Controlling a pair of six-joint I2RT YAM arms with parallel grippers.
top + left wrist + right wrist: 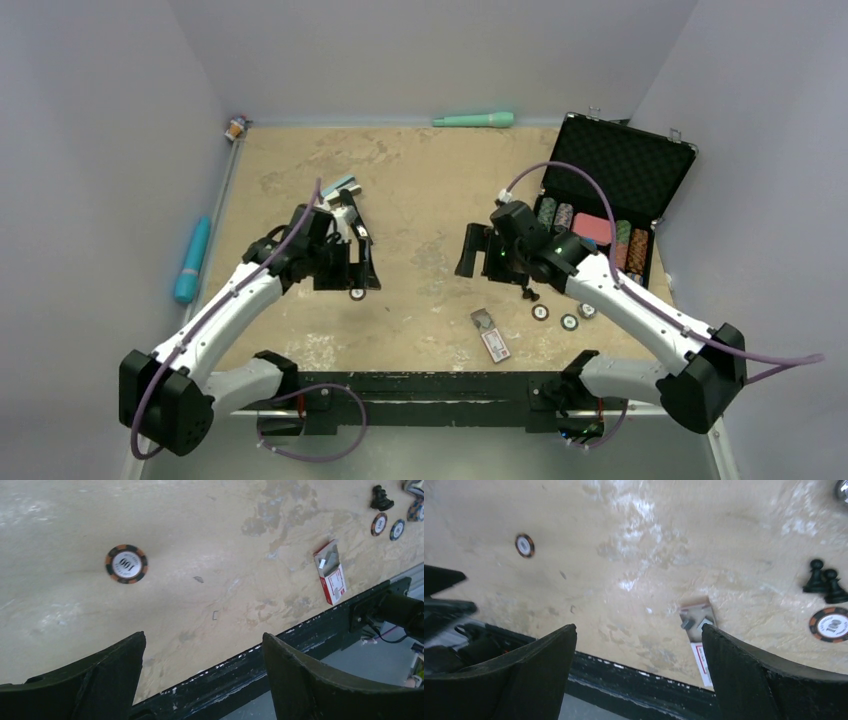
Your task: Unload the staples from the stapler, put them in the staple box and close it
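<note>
My left tool (pixel 204 639) hangs spread wide over the surface (pixel 60 520), gripping nothing. Beyond its fingers lies one tiny staple (pixel 215 615). An orange-rimmed chip (pixel 126 564) sits further left and an open red-and-white box (pixel 331 572) to the right.

Game pieces lie scattered across a scuffed, sand-coloured table (pixel 430 170) — a lone orange-and-black poker chip (pixel 126 564) on the left, three more chips (pixel 569 322) near the front right, and two black chess pawns (pixel 815 576) lying side by side close to them. A small red-and-white carton (pixel 331 572) lies open near the front edge. At the back right, an open black case (pixel 625 160) holds rows of coloured chips. A green pen (pixel 474 120) rests along the far edge, a blue tube (pixel 192 260) along the left.
</note>
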